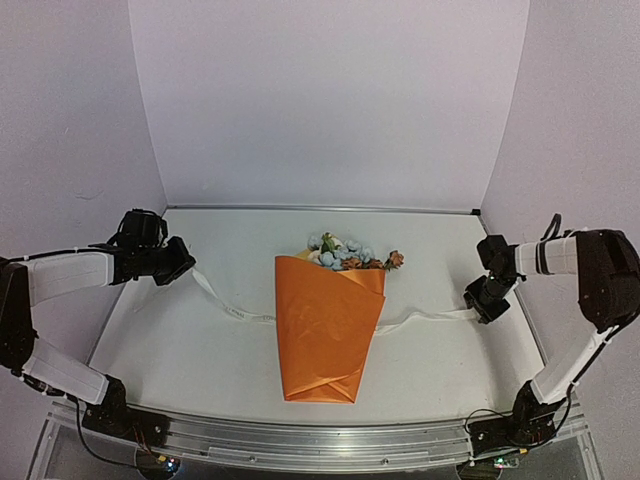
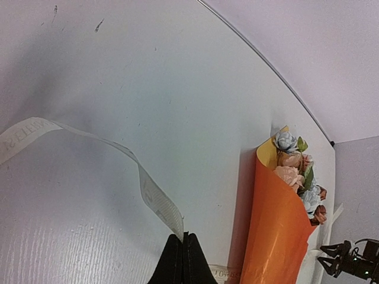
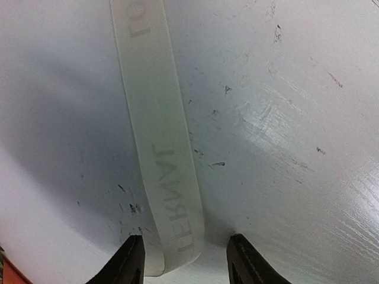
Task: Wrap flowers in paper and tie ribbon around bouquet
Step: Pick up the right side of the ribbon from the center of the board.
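Note:
The bouquet lies mid-table: orange paper (image 1: 325, 330) folded into a cone, with the flowers (image 1: 345, 255) showing blue, cream and pink at its far end. The cream ribbon (image 1: 235, 312) runs under the cone and comes out on both sides. My left gripper (image 1: 185, 262) is shut on the ribbon's left end, which rises in a loop (image 2: 148, 189) from the table into the closed jaws (image 2: 183, 236). My right gripper (image 1: 487, 300) stands open low over the table. The ribbon's right end (image 3: 163, 171) lies between its spread fingers (image 3: 186, 242), touching neither.
White walls close the table at the back and on both sides. The left wrist view shows the paper cone (image 2: 278, 225), the flowers (image 2: 296, 171) and, beyond them, the right gripper (image 2: 337, 260). A metal rail (image 1: 320, 440) runs along the near edge.

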You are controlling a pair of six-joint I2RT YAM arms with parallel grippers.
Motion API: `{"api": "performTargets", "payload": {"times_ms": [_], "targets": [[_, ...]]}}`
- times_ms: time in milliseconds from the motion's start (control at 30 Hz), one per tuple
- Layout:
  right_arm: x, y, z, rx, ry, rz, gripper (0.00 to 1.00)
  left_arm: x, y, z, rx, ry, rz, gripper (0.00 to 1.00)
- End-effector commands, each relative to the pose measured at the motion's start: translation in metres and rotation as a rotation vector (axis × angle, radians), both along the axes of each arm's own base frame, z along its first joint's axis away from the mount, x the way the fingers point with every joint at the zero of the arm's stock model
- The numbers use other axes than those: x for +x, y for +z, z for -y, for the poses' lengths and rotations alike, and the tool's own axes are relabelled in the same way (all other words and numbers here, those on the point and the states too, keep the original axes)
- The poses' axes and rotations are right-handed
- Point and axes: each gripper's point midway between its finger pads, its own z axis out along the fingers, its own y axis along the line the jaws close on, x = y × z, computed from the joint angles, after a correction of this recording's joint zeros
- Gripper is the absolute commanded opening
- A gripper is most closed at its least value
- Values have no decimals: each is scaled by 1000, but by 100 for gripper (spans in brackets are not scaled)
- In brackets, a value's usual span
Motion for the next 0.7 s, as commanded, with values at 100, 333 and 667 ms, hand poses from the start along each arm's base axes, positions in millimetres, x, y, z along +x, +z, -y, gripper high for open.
{"api": "performTargets", "payload": {"times_ms": [100,333,667], "targets": [[-1,2,5,-29,33,-21,5,7,19,-10,52,45,53,0],[13,45,-11,-27,127,112,0,19,85,17,-38,-71,290,0],[21,79,-55,56,224,233,0,-72,144,258,-20,-975,572,0]]}}
